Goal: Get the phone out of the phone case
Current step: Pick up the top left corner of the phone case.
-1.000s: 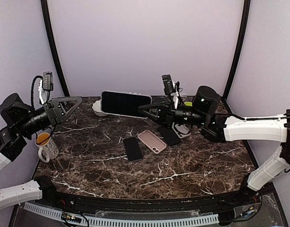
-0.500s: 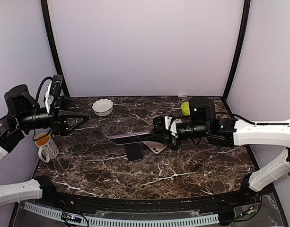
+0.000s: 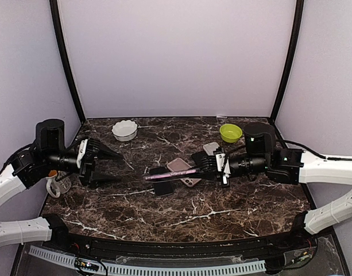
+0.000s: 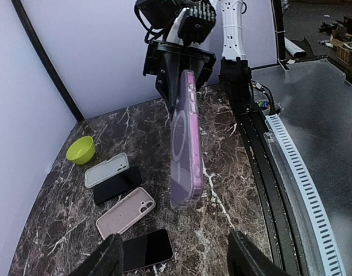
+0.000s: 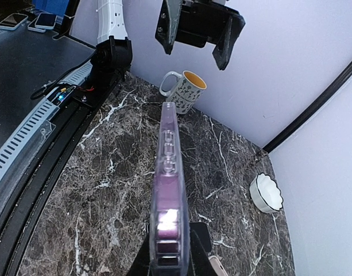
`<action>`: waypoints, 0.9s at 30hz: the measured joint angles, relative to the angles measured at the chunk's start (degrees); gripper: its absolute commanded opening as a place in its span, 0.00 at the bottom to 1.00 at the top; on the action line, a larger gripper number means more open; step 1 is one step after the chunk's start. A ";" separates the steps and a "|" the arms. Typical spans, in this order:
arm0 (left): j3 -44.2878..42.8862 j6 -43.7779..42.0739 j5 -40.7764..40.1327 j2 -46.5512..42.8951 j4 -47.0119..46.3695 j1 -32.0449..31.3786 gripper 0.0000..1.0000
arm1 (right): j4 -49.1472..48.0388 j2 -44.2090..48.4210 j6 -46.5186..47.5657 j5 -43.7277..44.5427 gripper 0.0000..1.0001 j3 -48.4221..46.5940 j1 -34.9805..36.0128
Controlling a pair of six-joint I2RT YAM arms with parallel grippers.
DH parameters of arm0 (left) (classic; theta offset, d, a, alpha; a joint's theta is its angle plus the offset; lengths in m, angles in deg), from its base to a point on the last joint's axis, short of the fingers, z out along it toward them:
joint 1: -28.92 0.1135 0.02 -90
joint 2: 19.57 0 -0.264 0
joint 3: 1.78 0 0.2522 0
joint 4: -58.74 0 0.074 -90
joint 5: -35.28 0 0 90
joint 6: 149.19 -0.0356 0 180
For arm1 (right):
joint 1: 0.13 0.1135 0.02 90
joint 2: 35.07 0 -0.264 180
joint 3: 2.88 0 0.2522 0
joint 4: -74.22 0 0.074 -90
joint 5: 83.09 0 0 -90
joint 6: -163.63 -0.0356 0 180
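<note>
A phone in a clear purple case [image 3: 169,175] hangs level, edge-on, well above the table's middle. My right gripper [image 3: 200,171] is shut on its right end. In the right wrist view the cased phone [image 5: 169,190] runs straight out from the right gripper [image 5: 169,262], side buttons up. My left gripper [image 3: 113,167] is open and empty, a short way left of the phone's free end and facing it. In the left wrist view the case back [image 4: 185,144] stands ahead of the left gripper [image 4: 177,260], clear of both fingers [image 4: 104,260].
On the table lie a pink empty case [image 3: 185,168], a bare black phone [image 3: 160,185], a grey case [image 3: 212,148] over another dark phone, a green bowl [image 3: 230,133], a white bowl [image 3: 124,130] and a mug [image 3: 56,181] at the left edge.
My right gripper has brought the cased phone down from high at the back, turned it flat and edge-on, still well above the table. My left gripper has swung down toward its free end.
</note>
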 measured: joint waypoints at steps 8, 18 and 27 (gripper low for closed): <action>2.86 -8.00 3.30 1.38 -1.01 -2.25 0.57 | 2.47 0.42 -0.04 -2.08 0.00 -0.63 0.00; 2.91 -11.50 3.26 6.27 -2.58 -9.81 0.54 | 6.43 -1.95 0.57 -6.38 0.00 -5.11 0.92; 3.04 -10.78 3.87 9.11 -6.62 -11.72 0.41 | 8.48 -3.87 1.64 -7.54 0.00 -6.34 1.77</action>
